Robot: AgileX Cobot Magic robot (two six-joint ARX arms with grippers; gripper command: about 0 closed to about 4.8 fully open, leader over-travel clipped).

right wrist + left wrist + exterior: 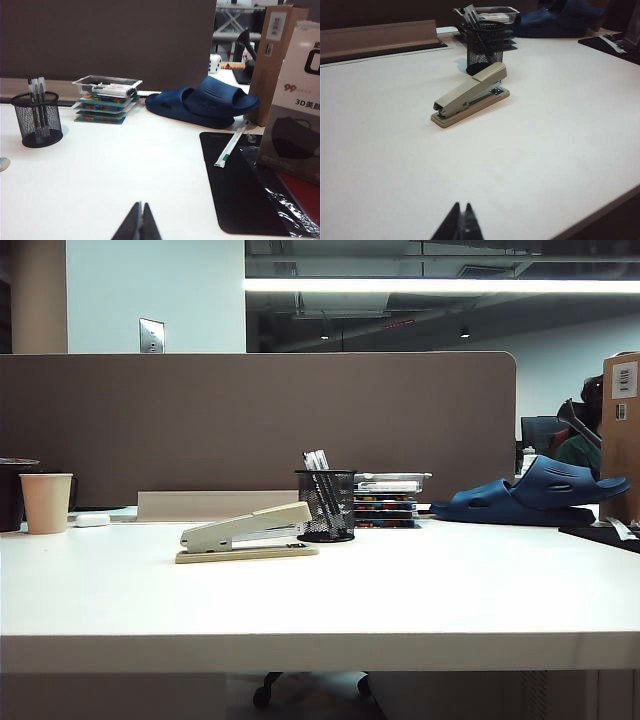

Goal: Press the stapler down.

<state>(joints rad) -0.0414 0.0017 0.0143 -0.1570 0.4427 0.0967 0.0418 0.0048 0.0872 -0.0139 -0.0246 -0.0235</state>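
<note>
Going left to right across the desk (pixel 120 610), a paper cup (pixel 46 502) is standing at the far left edge with a small white oblong (pixel 92 520) lying just beside it, and neither is touching the stapler (pixel 246 533), which is lying left of centre, just in front and to the left of the mesh pen pot (pixel 326 504). Its long axis is running nearly left-right in the exterior view; the low hinge end is pointing left and the raised stapling nose is sitting to the right, close to the pot. The top arm is standing lifted off the tan base, so it is not yet pressed. It is looking stiff, fairly heavy for its size and smooth on top, likely to skid or pivot if pushed off-line; a straight-down push on the top arm toward the nose end, with no grasp, is looking the best contact. Further right, a stack of trays (pixel 388 499) and a blue slipper (pixel 535 495) are lying well apart from it. The left pincer (pixel 460 220) is hovering near the desk's near edge, well short of the stapler, tips together and empty. The right pincer (pixel 139 220) is waiting over the right side, likewise closed on nothing, only the tip of the stapler appearing at the left edge of its view.
</note>
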